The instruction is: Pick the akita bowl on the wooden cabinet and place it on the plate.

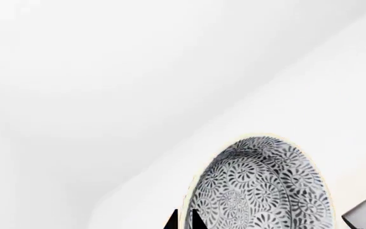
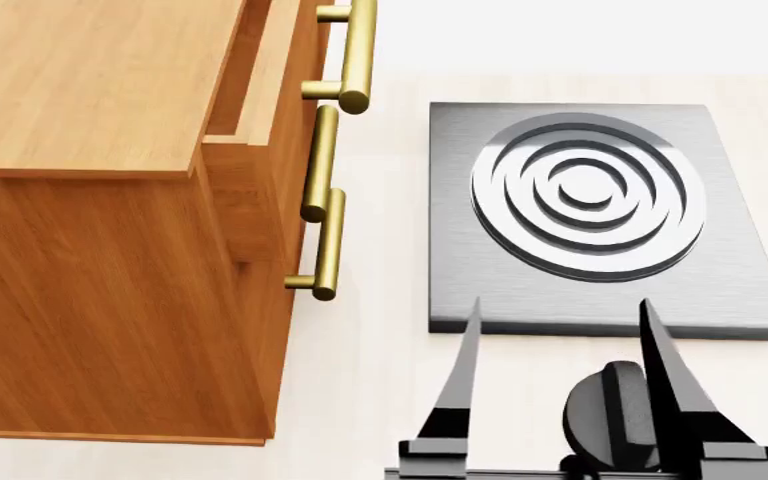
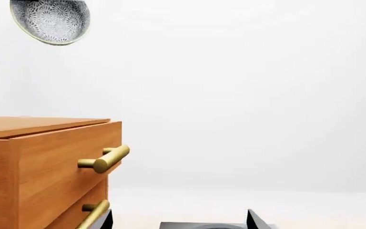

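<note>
Akita bowl (image 1: 259,186): patterned blue-grey inside, cream rim; in the right wrist view it hangs high in the air, well above the cabinet top and tipped on its side.
Left gripper (image 1: 184,220): only 2 dark fingertips show at the bowl's rim in the left wrist view; they look to pinch the rim, holding the bowl aloft.
Wooden cabinet (image 2: 77,90): its top is bare in the head view; brass handles (image 2: 337,60) run down its drawer fronts.
Right gripper (image 2: 558,350): empty, fingers spread wide, hovering just before the dark stove plate (image 2: 598,215).
Plate: not visible in any view.
Risk 1: a thin rim pinch on a tilted bowl could slip as the arm swings.
Risk 2: with the target unseen, the bowl could end up on the stove plate instead.
</note>
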